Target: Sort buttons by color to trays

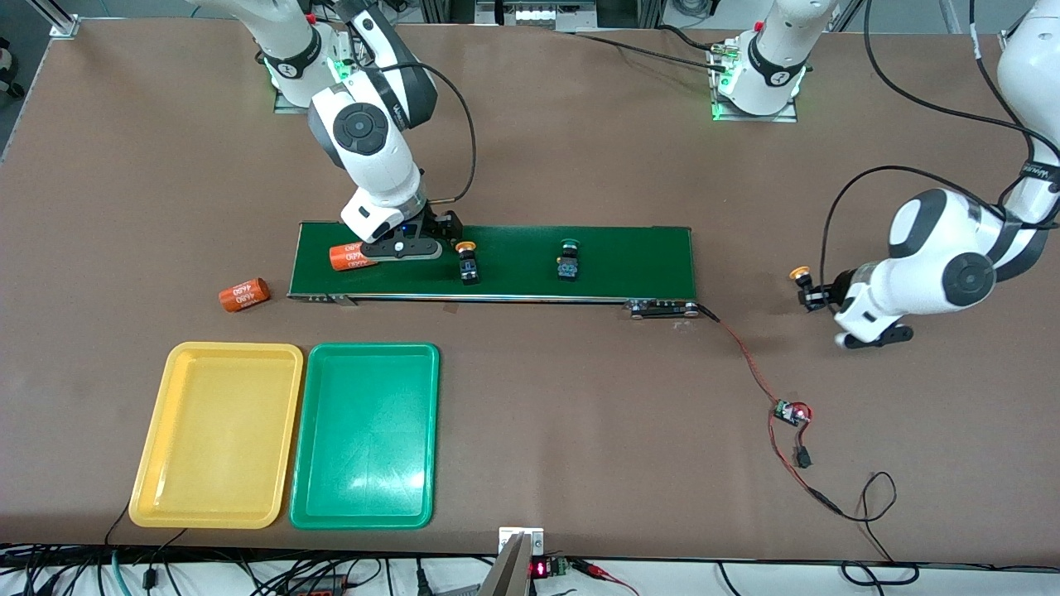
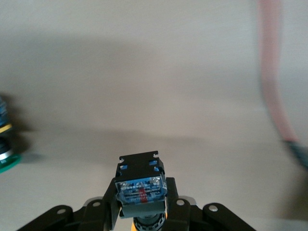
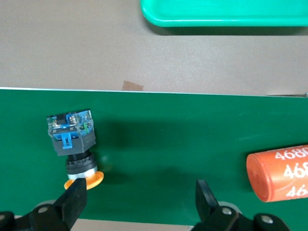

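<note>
A yellow-capped button [image 1: 468, 261] and a green-capped button [image 1: 568, 258] lie on the dark green belt [image 1: 629, 261]. My right gripper [image 1: 411, 248] is open low over the belt, between the yellow-capped button [image 3: 72, 137] and an orange cylinder [image 3: 281, 171]; one of its fingers [image 3: 74, 202] is next to the cap. My left gripper [image 1: 809, 291] is over the bare table toward the left arm's end, shut on another yellow-capped button [image 2: 141, 185]. A green-capped button [image 2: 6, 144] shows partly in the left wrist view. The yellow tray [image 1: 217, 434] and green tray [image 1: 364, 434] stand side by side, nearer the camera than the belt.
One orange cylinder marked 4680 [image 1: 352, 257] lies on the belt beside my right gripper; another [image 1: 244, 294] lies on the table off the belt's end. A red cable runs from the belt to a small circuit board [image 1: 791, 411].
</note>
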